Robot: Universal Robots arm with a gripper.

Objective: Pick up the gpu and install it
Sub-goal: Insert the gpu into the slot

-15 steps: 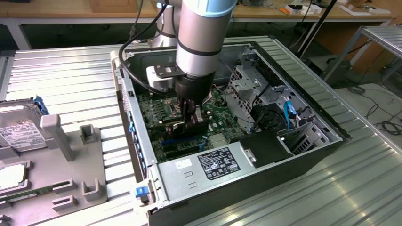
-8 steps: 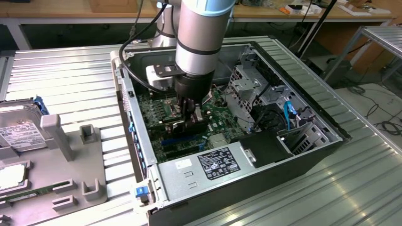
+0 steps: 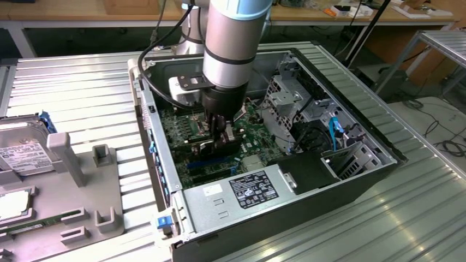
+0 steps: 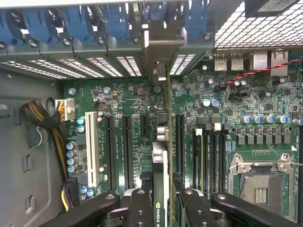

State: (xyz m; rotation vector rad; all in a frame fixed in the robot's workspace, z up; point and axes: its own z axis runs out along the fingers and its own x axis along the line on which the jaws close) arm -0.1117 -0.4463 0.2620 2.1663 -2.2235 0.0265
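The arm reaches straight down into the open computer case [image 3: 291, 164] at the centre of the exterior view, and the gripper [image 3: 220, 136] sits low over the green motherboard [image 3: 251, 128], just above the power supply [image 3: 244, 191] at the lower middle of the frame. Between its fingers [image 4: 142, 208] the gpu [image 4: 161, 189] stands on edge, clamped from both sides; in the wrist view the thin card runs from the gripper toward the rear wall of the case, over the row of black expansion slots [image 4: 127, 151]. Its silver bracket [image 4: 158, 52] meets the vented slot covers [image 4: 94, 66] below the blue latches [image 4: 75, 21]. Whether the card is fully seated cannot be told. At the far left of the exterior view, a hard drive [image 3: 22, 150] lies on a grey fixture tray [image 3: 87, 207] on the table.
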